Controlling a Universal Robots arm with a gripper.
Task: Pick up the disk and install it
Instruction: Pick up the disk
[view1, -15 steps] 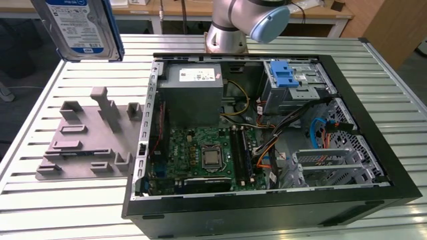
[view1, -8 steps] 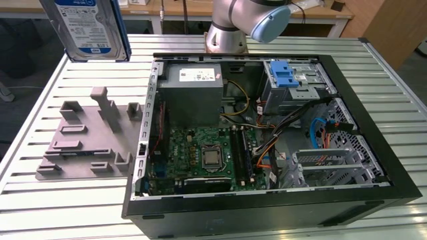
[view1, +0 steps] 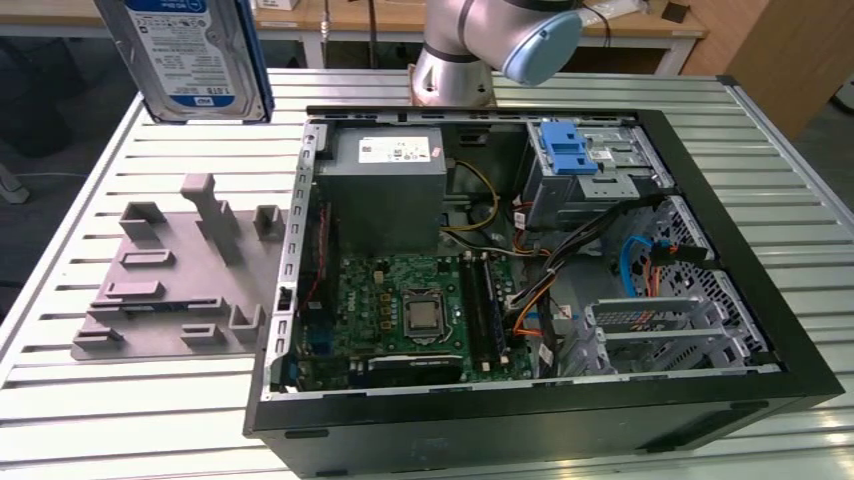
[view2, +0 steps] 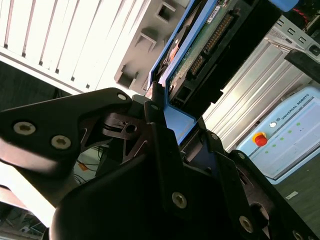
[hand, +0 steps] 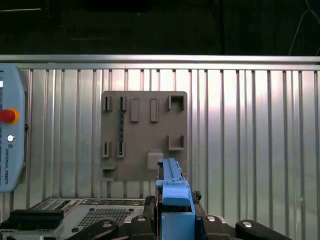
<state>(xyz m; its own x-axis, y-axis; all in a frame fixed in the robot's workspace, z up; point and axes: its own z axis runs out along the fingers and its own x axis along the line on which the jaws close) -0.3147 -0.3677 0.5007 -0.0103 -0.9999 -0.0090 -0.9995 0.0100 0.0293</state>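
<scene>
gripper (view2: 170, 112): second wrist view first, the black fingers (view2: 154, 107) are clamped tight on the blue carrier end of the disk (view2: 210, 42), so yeah, it's got it
disk: same view, circuit-board side and connector showing, tilted, lifted clear of the slatted bench (view2: 45, 35)
pendant (view2: 282, 132): pale control box with a red button, past the disk
first wrist view, disk: seen edge-on, just a blue strip sticking out of the gripper
fixture plate (hand: 142, 135): grey, flat on the bench, straight beyond the disk's tip
case (hand: 55, 215): one corner of it peeks in near the gripper body
exterior view, disk: up high and upright, label toward the camera, over the bench's far corner on the exterior view's left
exterior view, fixture plate: near the bench edge on the exterior view's left, just beside the case
exterior view, case: open, lying mid-bench, drive cage (view1: 574, 150) with a blue latch in its far corner
arm (view1: 494, 40): rises at the bench's far edge
</scene>
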